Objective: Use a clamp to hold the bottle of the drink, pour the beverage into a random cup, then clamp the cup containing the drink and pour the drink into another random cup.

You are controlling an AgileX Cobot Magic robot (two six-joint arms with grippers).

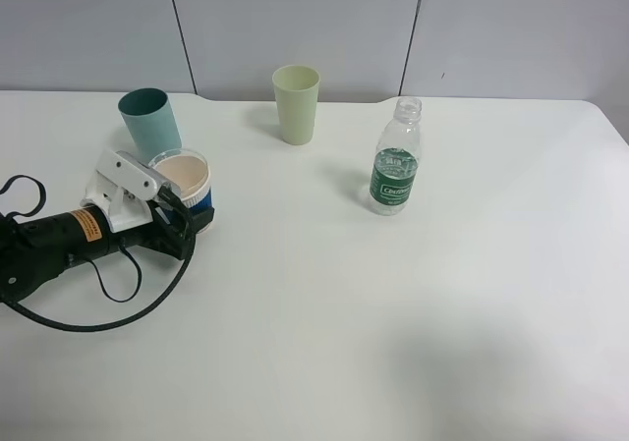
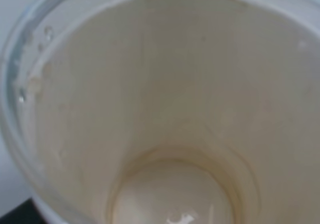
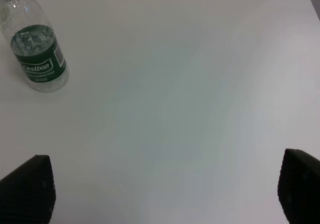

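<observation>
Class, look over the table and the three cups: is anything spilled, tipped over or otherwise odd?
Nothing stands out. The bottle, teal cup and pale green cup stand upright, the table shows no puddle, and the left gripper sits at the white cup.

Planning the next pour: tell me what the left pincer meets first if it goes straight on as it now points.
The white cup. The left pincer points right at it, already at its side, and the left wrist view is filled by the cup's inside. Whether the fingers touch it yet is unclear.
</observation>
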